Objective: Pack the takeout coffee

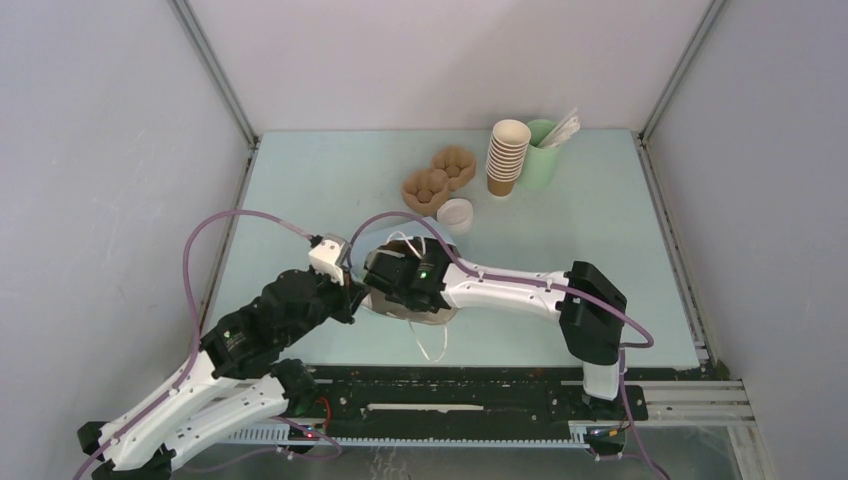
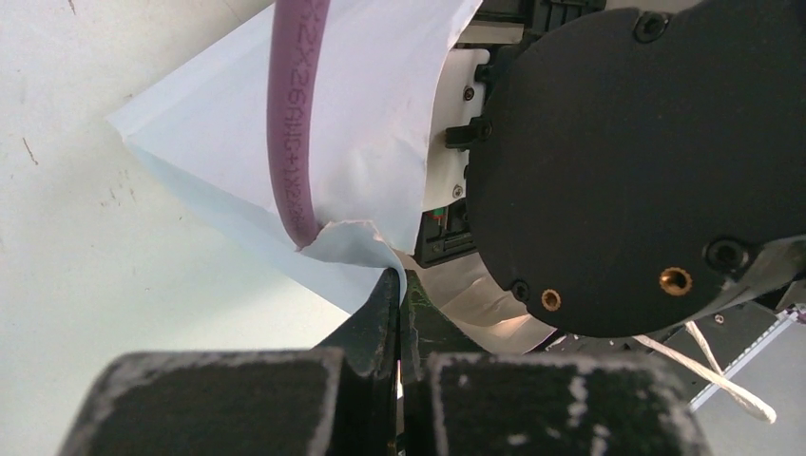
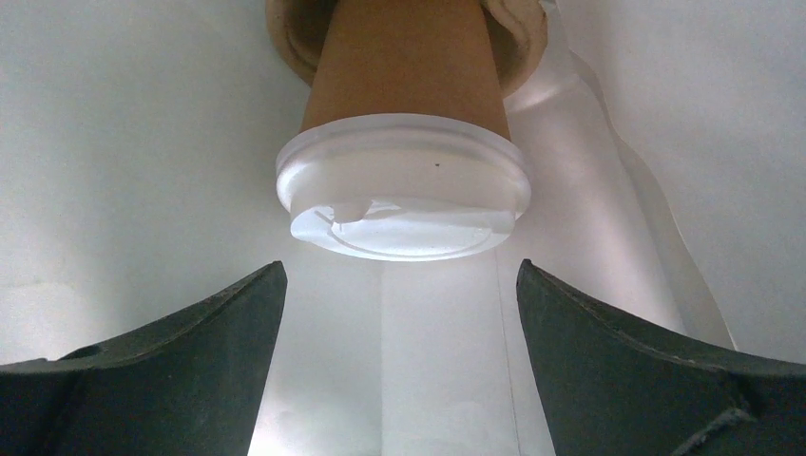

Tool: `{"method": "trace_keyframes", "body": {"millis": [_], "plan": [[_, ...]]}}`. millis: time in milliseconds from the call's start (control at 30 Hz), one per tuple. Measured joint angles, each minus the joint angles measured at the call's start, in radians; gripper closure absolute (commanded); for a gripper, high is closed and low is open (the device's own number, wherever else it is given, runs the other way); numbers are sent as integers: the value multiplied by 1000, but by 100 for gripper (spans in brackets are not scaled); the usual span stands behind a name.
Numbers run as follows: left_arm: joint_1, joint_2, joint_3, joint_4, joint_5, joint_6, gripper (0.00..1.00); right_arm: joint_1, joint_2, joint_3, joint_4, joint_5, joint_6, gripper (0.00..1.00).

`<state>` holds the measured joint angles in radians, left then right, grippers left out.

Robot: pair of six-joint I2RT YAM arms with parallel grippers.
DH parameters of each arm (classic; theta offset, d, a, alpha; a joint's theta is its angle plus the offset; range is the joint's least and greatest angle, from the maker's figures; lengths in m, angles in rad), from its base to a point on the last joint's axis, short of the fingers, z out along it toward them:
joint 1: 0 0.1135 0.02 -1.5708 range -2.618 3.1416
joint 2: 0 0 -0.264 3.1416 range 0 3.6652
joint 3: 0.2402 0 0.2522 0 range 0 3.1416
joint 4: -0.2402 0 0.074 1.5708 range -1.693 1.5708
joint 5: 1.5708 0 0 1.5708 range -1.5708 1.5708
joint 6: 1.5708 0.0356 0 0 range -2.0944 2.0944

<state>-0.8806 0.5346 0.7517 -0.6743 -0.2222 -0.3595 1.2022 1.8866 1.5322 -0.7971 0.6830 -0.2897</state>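
Clearly, the takeout coffee (image 3: 404, 180) sits inside the white paper bag (image 3: 143, 142), just beyond the tips of the right gripper (image 3: 400, 271). That gripper's fingers stand spread wide on either side of it and touch nothing. We see the white lid facing those fingers, with the brown body running straight away from them, deeper into the bag, its base lodged in a brown holder (image 3: 290, 38). The left gripper (image 2: 399, 294) is clamped tight on the bag's edge. From above, the bag lies under both grippers, near the middle of the near edge of the table (image 1: 600, 200).
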Motion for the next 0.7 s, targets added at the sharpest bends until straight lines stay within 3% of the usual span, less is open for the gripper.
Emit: {"method": "trace_keyframes", "body": {"millis": [233, 433, 700], "plan": [[-1, 0, 0, 0, 12, -2, 100, 9, -10, -2, 0, 10, -5, 14], [-1, 0, 0, 0, 19, -7, 100, 16, -13, -7, -4, 15, -5, 4], [-8, 0, 0, 4, 47, -8, 100, 19, -40, -15, -35, -32, 0, 5]]}}
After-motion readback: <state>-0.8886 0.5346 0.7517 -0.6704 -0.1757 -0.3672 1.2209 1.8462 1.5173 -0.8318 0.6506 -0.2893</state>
